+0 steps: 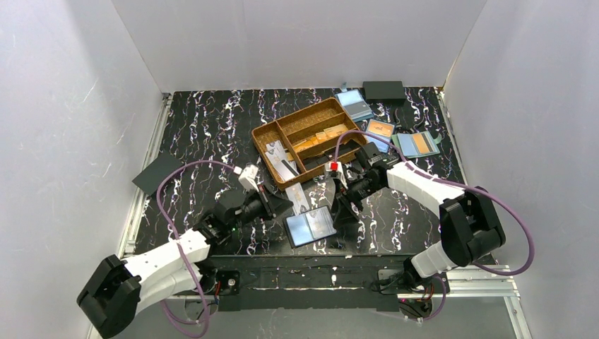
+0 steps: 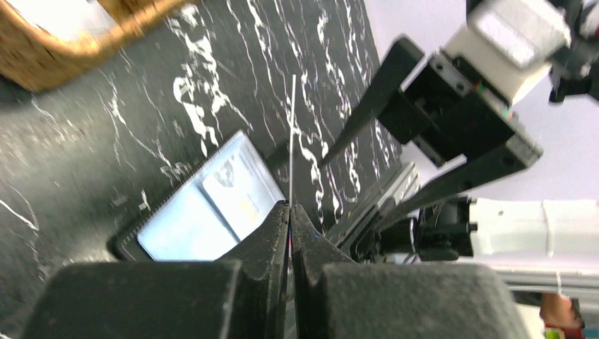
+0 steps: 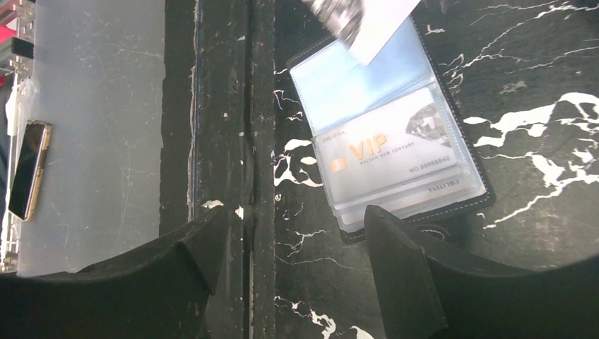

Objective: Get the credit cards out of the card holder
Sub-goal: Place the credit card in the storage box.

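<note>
The black card holder (image 1: 311, 226) lies open near the table's front edge, its light blue lining up. A whitish VIP credit card (image 3: 388, 152) sits in its pocket, with more card edges stacked below it. My left gripper (image 2: 289, 208) is shut on another credit card (image 2: 292, 141), seen edge-on as a thin line, held just above and beside the card holder (image 2: 205, 212). From above, that card (image 1: 299, 198) shows pale at the left gripper (image 1: 282, 205). My right gripper (image 3: 297, 226) is open and empty, over the holder's (image 3: 395, 141) near end. Its fingers (image 2: 374, 99) reach in from the right.
A brown divided tray (image 1: 263, 138) behind holds orange-tan cards and other pieces. Blue holders (image 1: 417, 145) with orange cards and a black case (image 1: 383, 90) lie at the back right. A black flat sheet (image 1: 157, 173) lies at the left. The table's front rail (image 3: 226, 141) is close.
</note>
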{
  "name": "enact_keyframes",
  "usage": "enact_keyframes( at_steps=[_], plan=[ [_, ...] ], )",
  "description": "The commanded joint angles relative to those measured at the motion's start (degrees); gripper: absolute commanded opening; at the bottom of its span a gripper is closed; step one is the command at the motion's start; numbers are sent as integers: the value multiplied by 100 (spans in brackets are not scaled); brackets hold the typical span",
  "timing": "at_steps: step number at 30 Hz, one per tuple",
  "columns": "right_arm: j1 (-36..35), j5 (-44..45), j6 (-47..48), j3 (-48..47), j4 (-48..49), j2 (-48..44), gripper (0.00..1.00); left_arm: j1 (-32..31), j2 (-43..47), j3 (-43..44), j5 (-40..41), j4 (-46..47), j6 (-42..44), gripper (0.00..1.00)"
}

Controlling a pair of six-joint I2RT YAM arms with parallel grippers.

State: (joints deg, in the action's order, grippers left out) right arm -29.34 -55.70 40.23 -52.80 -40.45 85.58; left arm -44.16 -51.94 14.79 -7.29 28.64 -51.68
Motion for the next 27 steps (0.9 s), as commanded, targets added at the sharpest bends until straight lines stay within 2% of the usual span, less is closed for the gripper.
enact_keyframes(
  at_steps=[1,8,12,18,27],
  plan=[
    [166,-189,387,-307,-364,-285,80,749,-193,486,-860,124,-10,0],
    [319,-215,450,-316,-438,-338,80,1997,-962,1205,-2093,74,-81,0],
    [324,-209,483,-337,-481,-284,80,2483,-1481,1691,-2565,-15,-35,0],
    [333,-196,523,-354,-526,-259,80,2915,-2305,2359,-2972,-244,114,0],
    [357,-178,533,-359,-532,-247,80,3177,-3258,2982,-3153,-510,282,0]
  ],
)
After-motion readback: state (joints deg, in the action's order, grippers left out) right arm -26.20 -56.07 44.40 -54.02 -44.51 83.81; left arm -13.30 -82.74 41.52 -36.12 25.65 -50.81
